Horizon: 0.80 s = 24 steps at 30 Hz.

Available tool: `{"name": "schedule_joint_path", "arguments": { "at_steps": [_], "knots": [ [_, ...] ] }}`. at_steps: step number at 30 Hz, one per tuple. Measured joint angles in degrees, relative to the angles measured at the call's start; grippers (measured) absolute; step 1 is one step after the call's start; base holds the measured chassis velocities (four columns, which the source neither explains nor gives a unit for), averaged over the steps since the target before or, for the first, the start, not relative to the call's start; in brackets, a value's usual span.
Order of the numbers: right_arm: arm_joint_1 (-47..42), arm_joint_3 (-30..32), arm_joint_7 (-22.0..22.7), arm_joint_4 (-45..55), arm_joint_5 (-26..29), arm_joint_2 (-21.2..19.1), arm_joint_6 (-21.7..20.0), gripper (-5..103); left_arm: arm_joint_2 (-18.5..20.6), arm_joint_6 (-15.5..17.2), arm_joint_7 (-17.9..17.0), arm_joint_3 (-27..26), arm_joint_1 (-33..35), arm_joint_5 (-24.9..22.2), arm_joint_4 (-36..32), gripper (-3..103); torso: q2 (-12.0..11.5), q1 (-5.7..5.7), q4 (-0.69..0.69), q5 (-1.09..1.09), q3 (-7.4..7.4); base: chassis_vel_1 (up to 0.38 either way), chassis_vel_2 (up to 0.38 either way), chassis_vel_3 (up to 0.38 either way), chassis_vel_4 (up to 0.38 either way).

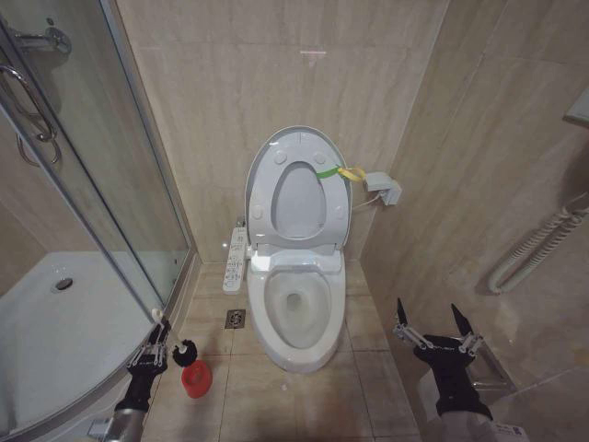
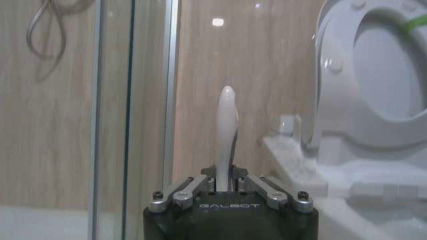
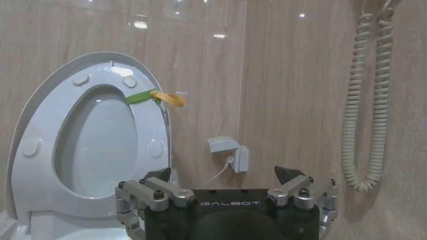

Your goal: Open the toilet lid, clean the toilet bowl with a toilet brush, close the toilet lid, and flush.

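The toilet lid [image 1: 294,140] stands raised against the back wall with the ring seat up in front of it, and its yellow-green strap loop [image 1: 341,172] hangs at the right edge. Below them the toilet bowl [image 1: 296,308] lies uncovered. My left gripper [image 1: 155,348] is low at the toilet's left, shut on the toilet brush's white handle [image 2: 227,125]. The dark bristle head [image 1: 184,349] hangs just above the red holder cup [image 1: 194,378] on the floor. My right gripper [image 1: 433,322] is held open to the right of the bowl, holding nothing, facing the raised lid [image 3: 40,107].
A glass shower enclosure [image 1: 92,193] with a white tray closes off the left. The long button panel [image 1: 236,258] lies along the toilet's left side, and a floor drain [image 1: 236,319] is beside the bowl. A socket box [image 1: 386,190] and a coiled hose [image 1: 534,250] are on the right wall.
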Motion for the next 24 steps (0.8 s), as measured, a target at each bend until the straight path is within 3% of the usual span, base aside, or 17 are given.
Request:
{"name": "schedule_joint_path", "arguments": {
  "at_steps": [6, 24],
  "knots": [
    [0.0, 0.0, 0.0, 0.0, 0.0, 0.0, 0.0, 100, -0.4, -0.5, 1.2, 2.3, -2.1, -2.1, 5.3, 14, 0.0, 0.0, 0.01, 0.0, 0.0, 0.0, 0.0, 0.0, 0.0],
    [0.0, 0.0, 0.0, 0.0, 0.0, 0.0, 0.0, 100, 0.6, -4.3, 5.5, 2.4, -4.5, -1.9, 14.0, 14, 0.0, 0.0, 0.01, 0.01, 0.0, 0.0, 0.0, 0.0, 0.0]
  ]
}}
